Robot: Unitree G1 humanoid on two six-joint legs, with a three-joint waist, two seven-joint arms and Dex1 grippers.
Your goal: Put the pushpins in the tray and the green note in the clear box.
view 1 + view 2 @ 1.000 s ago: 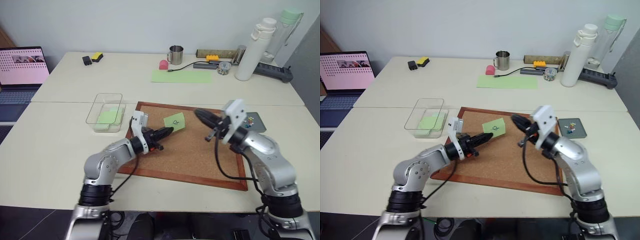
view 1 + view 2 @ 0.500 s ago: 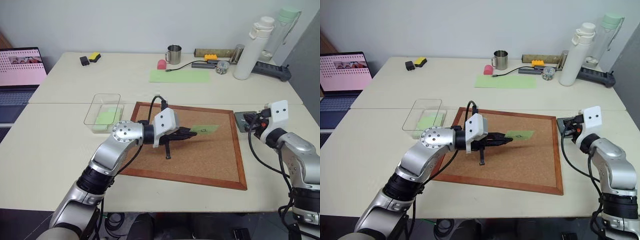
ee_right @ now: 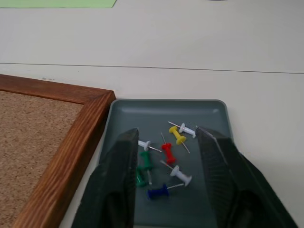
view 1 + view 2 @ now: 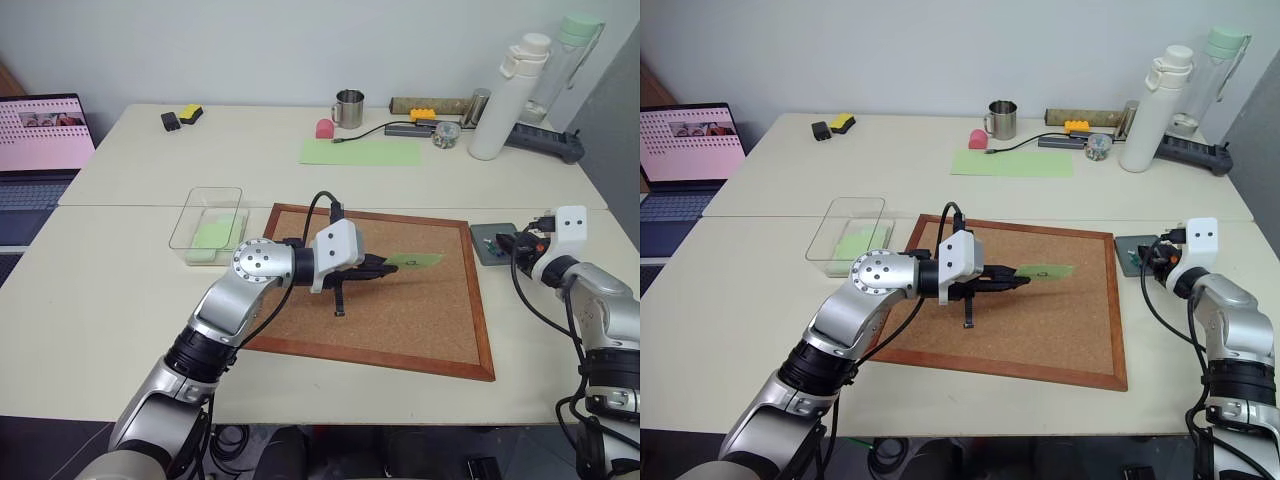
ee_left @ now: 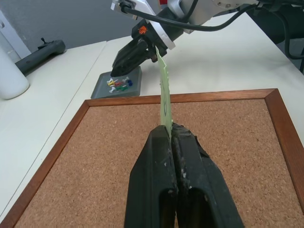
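Your right gripper (image 3: 166, 156) has swung off the cork board (image 4: 420, 320) to the tray (image 3: 209, 111), fingers spread over the pushpins (image 3: 164, 161) lying inside. Your left gripper (image 5: 172, 130) is clenched on the note (image 4: 412, 260), lifted above the board. Clear box (image 4: 205, 205) sits left of it.

The head's two eyes look down over the table from in front. The left wrist camera looks close across the cork board (image 5: 95, 156) toward the tray (image 5: 105, 90); the right wrist camera looks down on this same tray from very near.
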